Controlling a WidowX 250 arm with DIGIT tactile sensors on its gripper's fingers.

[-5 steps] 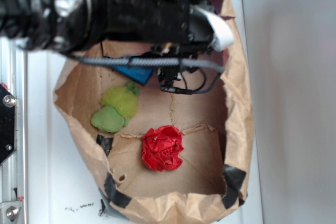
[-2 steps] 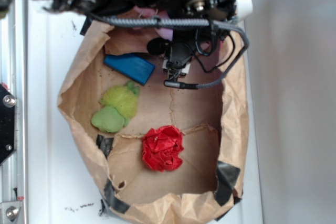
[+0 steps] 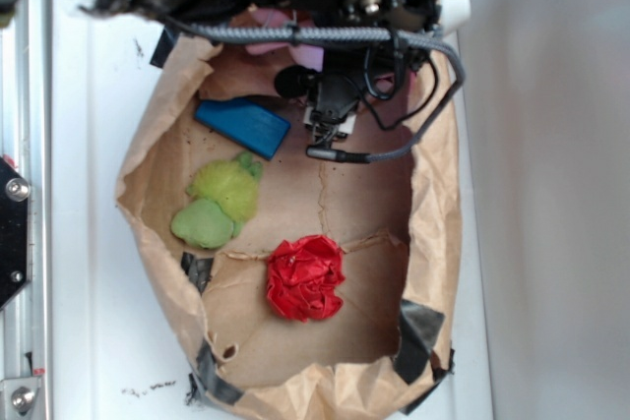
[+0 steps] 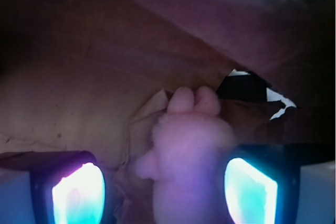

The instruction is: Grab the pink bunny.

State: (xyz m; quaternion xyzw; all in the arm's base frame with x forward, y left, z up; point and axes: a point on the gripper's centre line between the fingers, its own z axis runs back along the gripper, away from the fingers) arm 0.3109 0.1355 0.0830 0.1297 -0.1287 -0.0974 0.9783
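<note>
The pink bunny (image 4: 191,145) lies at the far end of the paper bag, pale and fuzzy, its two stubby rounded tips pointing away from me. In the wrist view it sits between my open gripper (image 4: 165,182), close to the right pad (image 4: 249,187) and with a gap to the left pad (image 4: 79,192). From the exterior view only pink patches of the bunny (image 3: 307,56) show under the black arm, which hides the fingers.
A brown paper bag (image 3: 438,194) with taped corners walls everything in. Inside lie a blue block (image 3: 243,125), a lime-green plush toy (image 3: 219,204) and a red cloth ball (image 3: 305,277). A metal rail (image 3: 18,243) runs along the left.
The arm has moved toward the top end of the bag, uncovering the blue block and bringing the bunny into sight. In the last half second it has barely shifted.
</note>
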